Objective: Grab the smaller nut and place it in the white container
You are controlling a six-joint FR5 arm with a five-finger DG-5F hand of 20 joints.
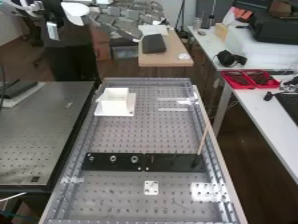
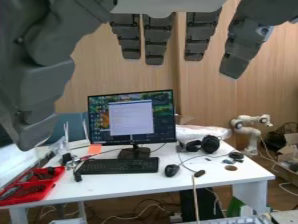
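Note:
High above the bench's far end, at the top of the high view, my hand (image 1: 123, 17) stands open, well away from the parts. In the wrist view the straight fingers of my hand (image 2: 157, 37) hang apart with nothing between them. On the flat black bar (image 1: 103, 166) low in the high view stand the smaller nut (image 1: 91, 158), the larger nut (image 1: 113, 158) and the bearing (image 1: 134, 159). The white container (image 1: 116, 102) sits farther up the perforated bench, toward its far left corner.
A thin upright stick (image 1: 203, 141) rises from the bar's right part. A small white plate (image 1: 151, 187) lies nearer than the bar. Beside the bench is a white table (image 1: 256, 105) with a red tray (image 1: 247, 79). The wrist view faces a desk (image 2: 120, 177) with a monitor (image 2: 131, 119).

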